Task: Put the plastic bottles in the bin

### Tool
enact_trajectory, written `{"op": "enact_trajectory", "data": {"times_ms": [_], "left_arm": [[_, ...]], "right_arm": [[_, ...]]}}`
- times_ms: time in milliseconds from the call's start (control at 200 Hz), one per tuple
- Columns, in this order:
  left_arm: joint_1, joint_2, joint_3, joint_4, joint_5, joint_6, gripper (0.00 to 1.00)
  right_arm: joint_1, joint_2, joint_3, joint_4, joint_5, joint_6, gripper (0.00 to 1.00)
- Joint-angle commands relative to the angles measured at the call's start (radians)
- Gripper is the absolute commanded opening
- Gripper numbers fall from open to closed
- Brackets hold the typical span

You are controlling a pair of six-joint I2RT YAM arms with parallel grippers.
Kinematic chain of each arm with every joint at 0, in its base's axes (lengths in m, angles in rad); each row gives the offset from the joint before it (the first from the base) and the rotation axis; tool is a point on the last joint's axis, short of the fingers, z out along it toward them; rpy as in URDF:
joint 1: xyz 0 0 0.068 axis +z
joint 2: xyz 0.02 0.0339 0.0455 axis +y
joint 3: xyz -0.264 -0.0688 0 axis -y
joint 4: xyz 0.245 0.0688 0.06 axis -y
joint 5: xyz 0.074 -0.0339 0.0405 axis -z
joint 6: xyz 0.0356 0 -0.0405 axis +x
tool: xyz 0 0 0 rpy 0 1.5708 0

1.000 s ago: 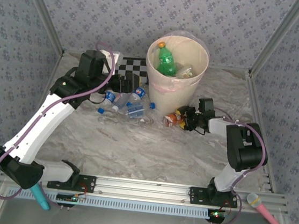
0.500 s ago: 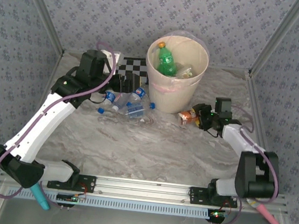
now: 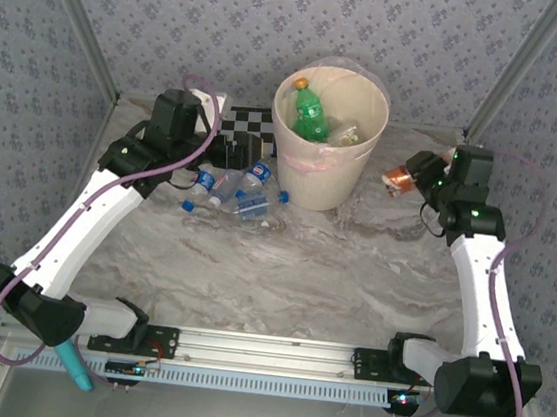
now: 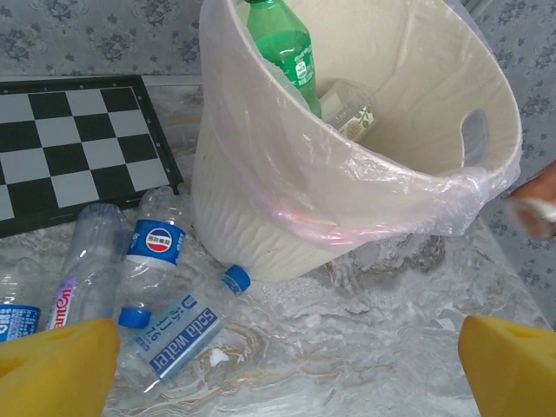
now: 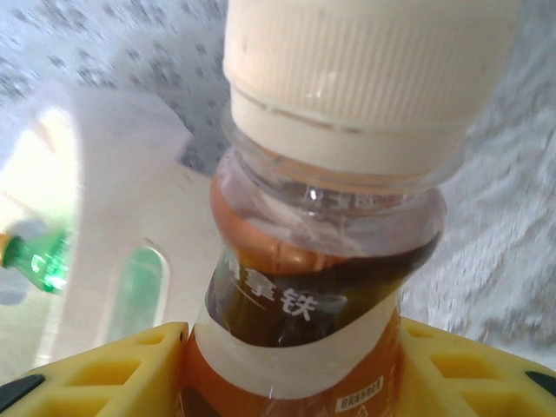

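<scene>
Worktop is the biggest thing, pale and marbled, with flowery walls around it. The left arm reaches across it to the back left, and the right arm reaches up the right side. The bin stands upright at the back in the middle, with a clear liner folded over its rim. A black and white checkered board lies flat just behind and left of the bin. The left jaws are wide apart with nothing between them, high over the worktop near the bin's left side. The right jaws are clamped on a brown-orange bottle with a cream cap, to the right of the bin and not touching it. A green bottle with an orange cap leans inside the bin, and a clear bottle lies beside it. A bunch of clear bottles with blue labels lies on the worktop just left of the bin.
</scene>
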Motion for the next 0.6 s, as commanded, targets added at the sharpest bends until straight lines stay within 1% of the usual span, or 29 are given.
{"op": "enact_trajectory", "data": {"times_ms": [0, 135, 370, 480, 595], "left_arm": [[-0.002, -0.013, 0.024, 0.014, -0.023, 0.028, 1.00], [-0.003, -0.037, 0.001, 0.033, -0.050, 0.022, 1.00], [-0.001, -0.077, -0.034, 0.043, -0.096, 0.007, 1.00], [-0.002, -0.102, -0.049, 0.038, -0.117, -0.004, 1.00], [-0.002, -0.133, -0.070, 0.034, -0.132, -0.011, 1.00]], "right_arm": [[0.018, -0.002, 0.117, -0.093, 0.144, -0.162, 0.54], [0.096, 0.043, 0.256, -0.101, 0.280, -0.295, 0.54], [0.272, 0.204, 0.509, -0.091, 0.439, -0.504, 0.55], [0.328, 0.287, 0.600, -0.067, 0.459, -0.579, 0.55], [0.350, 0.383, 0.698, -0.092, 0.439, -0.595, 0.56]]}}
